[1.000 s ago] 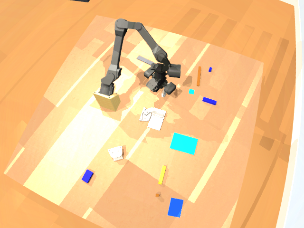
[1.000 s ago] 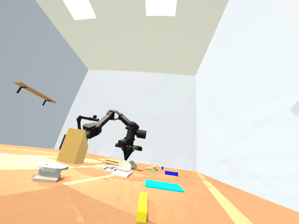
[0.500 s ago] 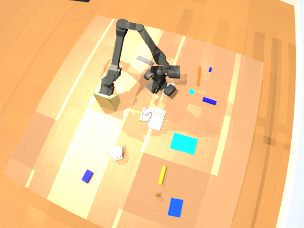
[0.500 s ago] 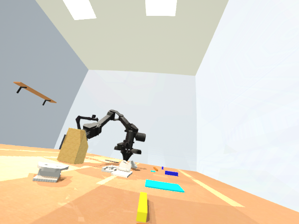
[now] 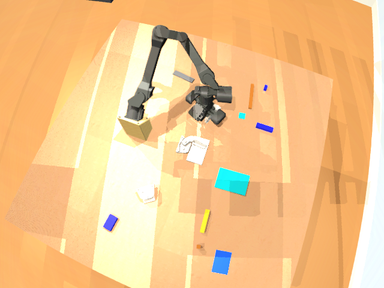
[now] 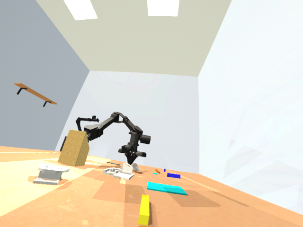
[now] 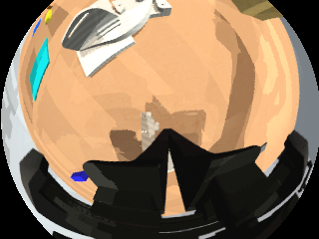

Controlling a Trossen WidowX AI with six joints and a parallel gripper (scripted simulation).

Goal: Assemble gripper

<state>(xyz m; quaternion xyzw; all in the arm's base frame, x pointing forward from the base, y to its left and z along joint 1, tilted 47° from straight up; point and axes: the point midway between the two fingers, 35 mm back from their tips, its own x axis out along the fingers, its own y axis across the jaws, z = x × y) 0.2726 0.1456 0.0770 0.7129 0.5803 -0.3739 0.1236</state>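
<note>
My gripper (image 6: 130,163) (image 7: 166,131) is shut and empty, pointing down, with its tips low over the table. A loose white toothed part (image 7: 148,131), apparently a jaw, lies under the fingers; the hand partly hides it. It also shows as a pale part (image 6: 136,167) behind the tips in the exterior view. The white assembly with a flat plate (image 5: 197,155) (image 6: 123,176) (image 7: 102,57) stands nearer the table's middle, with a curved upright part (image 6: 126,168) (image 7: 92,27) at it. Whether teeth mesh there cannot be told. Another white part (image 5: 146,194) (image 6: 50,174) stands apart.
A wooden block (image 5: 135,128) (image 6: 74,147) stands at the arm's mount. A cyan plate (image 5: 232,181) (image 6: 165,188) (image 7: 39,70), a yellow bar (image 5: 204,221) (image 6: 144,210), a blue bar (image 5: 264,127) (image 6: 173,175), an orange bar (image 5: 251,96) and a grey strip (image 5: 183,76) lie around.
</note>
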